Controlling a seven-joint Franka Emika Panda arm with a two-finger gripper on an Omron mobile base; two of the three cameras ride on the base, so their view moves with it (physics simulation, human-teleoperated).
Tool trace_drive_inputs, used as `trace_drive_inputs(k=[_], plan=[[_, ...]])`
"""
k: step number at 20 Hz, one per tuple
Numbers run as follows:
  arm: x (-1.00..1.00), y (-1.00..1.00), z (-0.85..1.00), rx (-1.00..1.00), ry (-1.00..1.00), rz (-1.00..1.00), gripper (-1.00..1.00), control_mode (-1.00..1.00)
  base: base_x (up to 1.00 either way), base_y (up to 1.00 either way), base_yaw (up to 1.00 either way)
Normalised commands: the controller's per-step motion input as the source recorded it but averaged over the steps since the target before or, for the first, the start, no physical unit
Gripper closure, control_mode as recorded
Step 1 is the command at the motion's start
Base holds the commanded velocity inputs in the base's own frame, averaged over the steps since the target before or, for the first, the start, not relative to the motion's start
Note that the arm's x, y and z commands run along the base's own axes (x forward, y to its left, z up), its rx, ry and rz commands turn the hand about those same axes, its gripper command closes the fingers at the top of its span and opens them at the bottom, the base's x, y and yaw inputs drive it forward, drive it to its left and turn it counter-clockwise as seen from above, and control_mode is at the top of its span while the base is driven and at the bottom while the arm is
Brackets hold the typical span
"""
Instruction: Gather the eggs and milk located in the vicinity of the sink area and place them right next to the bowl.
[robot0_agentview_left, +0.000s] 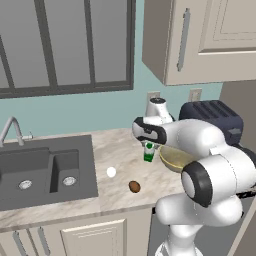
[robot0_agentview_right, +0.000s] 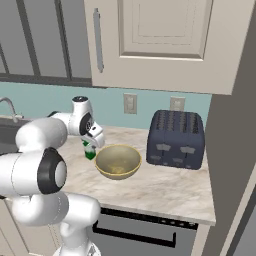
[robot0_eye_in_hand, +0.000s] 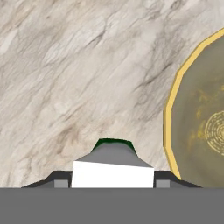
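From where I stand, the job looks roughly a third done, or nearly so. The milk (robot0_agentview_left: 148, 152) is upright on the counter (robot0_agentview_left: 120, 150), right beside the bowl (robot0_agentview_left: 176, 159), at about nine o'clock from it in the left base view. The gripper (robot0_agentview_left: 149, 145) sits directly over the carton. In the hand view the carton's white top (robot0_eye_in_hand: 112, 174) lies between the fingers (robot0_eye_in_hand: 57, 180), with the bowl's yellow rim (robot0_eye_in_hand: 168, 127) close by at three o'clock. I cannot tell whether the fingers are clamped on the carton or have let go of it: their tips are mostly hidden behind the carton top and the arm's body covers them in both base views.

If the carton is indeed resting on the marble, that item only needs releasing. The two eggs are left to do. The white egg (robot0_agentview_left: 111, 172) lies on the counter between the sink (robot0_agentview_left: 45, 170) and the bowl, near the basin's right edge. The brown egg (robot0_agentview_left: 134, 186) lies at about five o'clock from the white one, near the counter's front edge. Both are well apart from the bowl, so I judge two more fetch-and-place trips are needed.
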Motion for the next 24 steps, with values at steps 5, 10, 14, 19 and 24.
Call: trace_drive_inputs(k=[5,10,14,19,24], plan=[[0.0,-0.03,-0.11,0.0,0.08,0.0,1.0,-1.0,0.0,0.0,0.0],[0.0,-0.01,-0.08,0.0,0.01,0.0,1.0,-1.0,0.0,0.0,0.0],[0.0,0.0,-0.02,0.0,0.0,0.0,1.0,-1.0,0.0,0.0,0.0],[-0.04,-0.1,-0.02,0.0,-0.02,0.0,1.0,-1.0,0.0,0.0,0.0],[-0.01,-0.12,0.0,0.0,-0.01,0.0,1.0,-1.0,0.0,0.0,0.0]])
